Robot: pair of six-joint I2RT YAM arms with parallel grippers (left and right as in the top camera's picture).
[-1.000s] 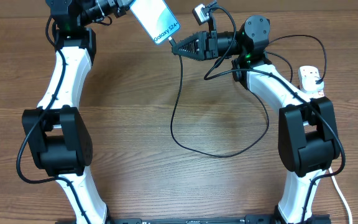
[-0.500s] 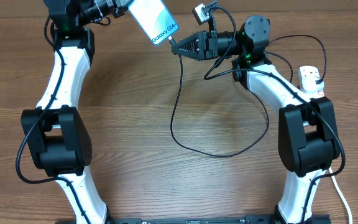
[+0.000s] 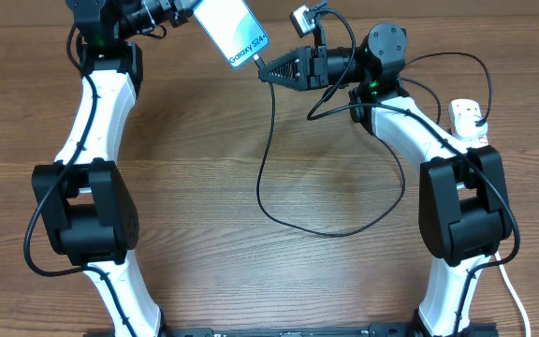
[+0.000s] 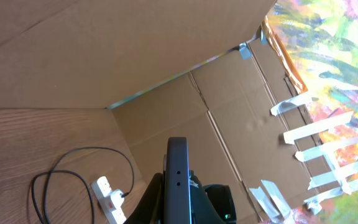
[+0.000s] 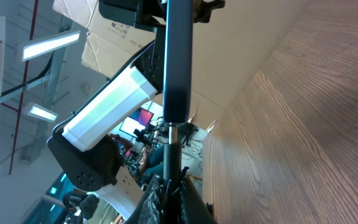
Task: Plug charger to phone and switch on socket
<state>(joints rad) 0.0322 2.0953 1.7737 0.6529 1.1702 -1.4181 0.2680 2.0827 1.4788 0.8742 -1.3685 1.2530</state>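
Observation:
My left gripper is shut on the phone, held in the air at the back with its light blue screen up; its dark edge shows in the left wrist view and the right wrist view. My right gripper is shut on the charger's connector tip, which meets the phone's lower end. The charger's black cable loops over the table to its plug in the white socket at the right, also seen in the left wrist view.
Cardboard walls stand behind the wooden table. The socket's thick white cord runs down the right edge. Both arm bases stand at the front.

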